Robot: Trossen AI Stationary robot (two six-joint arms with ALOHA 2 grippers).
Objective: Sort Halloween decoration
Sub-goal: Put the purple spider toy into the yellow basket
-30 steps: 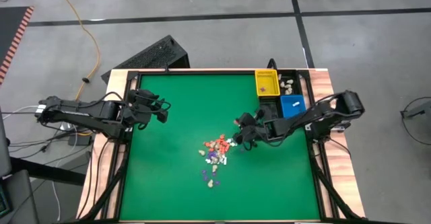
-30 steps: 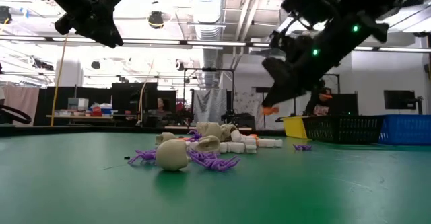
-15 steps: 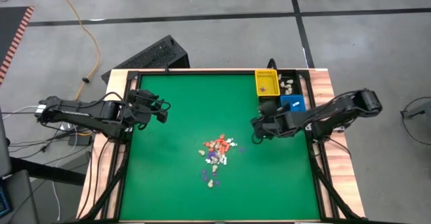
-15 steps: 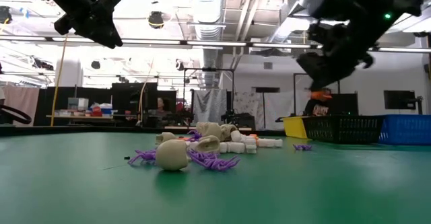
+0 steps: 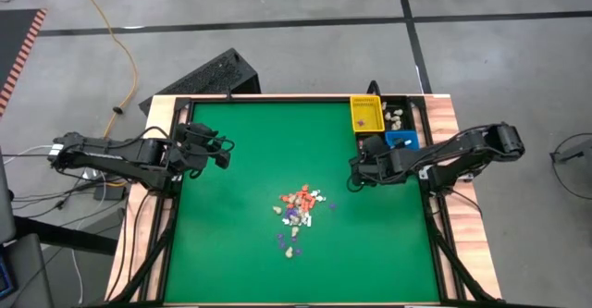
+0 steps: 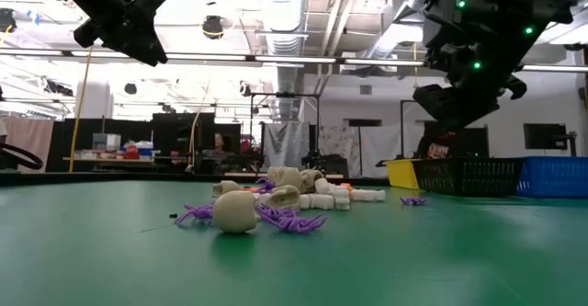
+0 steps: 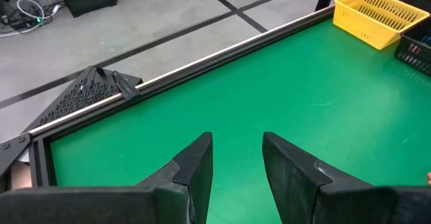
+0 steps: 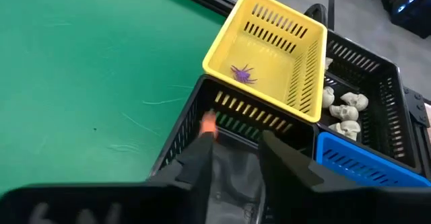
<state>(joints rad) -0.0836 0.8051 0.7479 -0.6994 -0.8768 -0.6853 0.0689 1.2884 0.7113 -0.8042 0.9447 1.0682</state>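
The Halloween decoration lies as a small pile (image 5: 296,211) of cream, orange and purple trinkets on the green mat (image 5: 250,252), seen close in the low view (image 6: 266,205). My right gripper (image 8: 236,143) stands open at the mouth of a black bin (image 8: 242,126), right of the pile (image 5: 358,169). One orange trinket (image 8: 207,123) shows at the tip of one finger. A purple spider (image 8: 242,74) lies in the yellow bin (image 8: 296,29). Cream skulls (image 8: 343,106) lie in another black bin. My left gripper (image 7: 236,157) hangs open above the mat's left side (image 5: 222,151). My right gripper has the orange trinket (image 8: 207,123) beside the tip of one finger (image 8: 202,150), over the black bin's far left corner. I cannot tell whether the finger touches it. The fingers slant down from the table's right side.
The yellow bin (image 5: 365,114), the black bin with skulls (image 5: 396,117), the blue bin (image 5: 402,143) and the black bin (image 5: 370,146) stand together at the far right corner. A raised frame (image 7: 202,62) runs round the mat. Bare mat lies between the pile and my left gripper.
My right gripper has gone from beside the pile up and toward the table's right edge and the bins, tipping from steeply down toward level. The orange trinket it carried at its fingertips in the low view no longer shows there.
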